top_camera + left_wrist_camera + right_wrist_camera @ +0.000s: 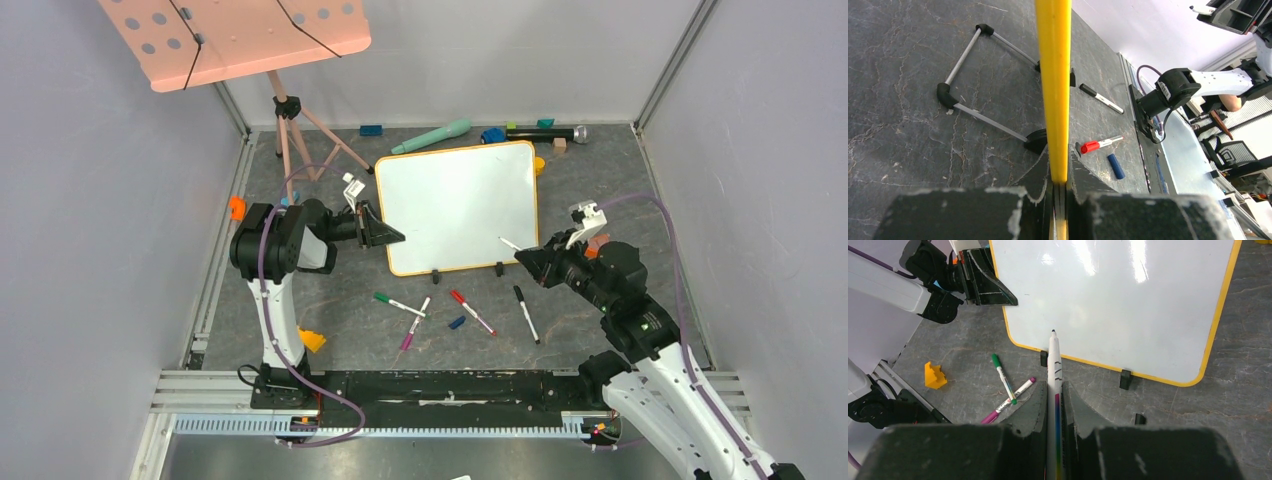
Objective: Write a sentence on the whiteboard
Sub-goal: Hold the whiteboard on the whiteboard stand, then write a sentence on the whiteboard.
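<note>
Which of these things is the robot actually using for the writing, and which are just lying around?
In use: whiteboard, gripped at its edge by the left end effector; marker held in the right end effector.
Lying about: green pen, purple pen, red pen, black pen, blue cap, pink stand, orange block.

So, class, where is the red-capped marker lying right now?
In the top view, the red-capped marker lies mid-frame just below the whiteboard, between the purple marker and the black marker.
</note>
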Tool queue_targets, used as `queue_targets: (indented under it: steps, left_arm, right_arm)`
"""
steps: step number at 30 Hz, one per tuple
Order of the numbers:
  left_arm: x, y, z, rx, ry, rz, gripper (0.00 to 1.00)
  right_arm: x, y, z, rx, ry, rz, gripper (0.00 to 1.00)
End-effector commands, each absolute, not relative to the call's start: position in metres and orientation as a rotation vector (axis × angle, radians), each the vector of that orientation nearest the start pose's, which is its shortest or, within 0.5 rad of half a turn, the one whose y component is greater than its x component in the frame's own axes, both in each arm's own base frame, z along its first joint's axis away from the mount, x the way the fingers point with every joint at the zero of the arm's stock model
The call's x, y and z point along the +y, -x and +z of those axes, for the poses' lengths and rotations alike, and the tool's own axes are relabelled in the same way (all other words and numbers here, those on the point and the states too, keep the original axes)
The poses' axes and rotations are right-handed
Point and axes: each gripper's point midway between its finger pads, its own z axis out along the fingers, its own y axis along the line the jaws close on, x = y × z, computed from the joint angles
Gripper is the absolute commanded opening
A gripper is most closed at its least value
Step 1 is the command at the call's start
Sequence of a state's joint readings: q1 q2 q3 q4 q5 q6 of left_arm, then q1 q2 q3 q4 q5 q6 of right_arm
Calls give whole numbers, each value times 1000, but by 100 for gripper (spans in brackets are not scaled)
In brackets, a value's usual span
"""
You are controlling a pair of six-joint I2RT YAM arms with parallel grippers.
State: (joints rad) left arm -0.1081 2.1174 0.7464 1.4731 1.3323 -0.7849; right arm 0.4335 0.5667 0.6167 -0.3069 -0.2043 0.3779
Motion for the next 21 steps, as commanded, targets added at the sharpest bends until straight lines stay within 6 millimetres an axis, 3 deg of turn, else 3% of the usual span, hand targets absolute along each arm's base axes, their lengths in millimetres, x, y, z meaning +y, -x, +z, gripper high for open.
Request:
queue_targets:
  steps: [1,8,21]
  left_arm:
    - [-214,-330,99,1570,-798,-1542,2]
    - [-210,-333,99,1572,-765,-1516,2]
    - [-208,-329,101,1552,-782,-1485,2]
  right_arm:
    - [153,-222,245,1785,183,744,0]
    - [140,-219,242,1769,174,671,0]
    - [149,-212,227,1801,228,721,0]
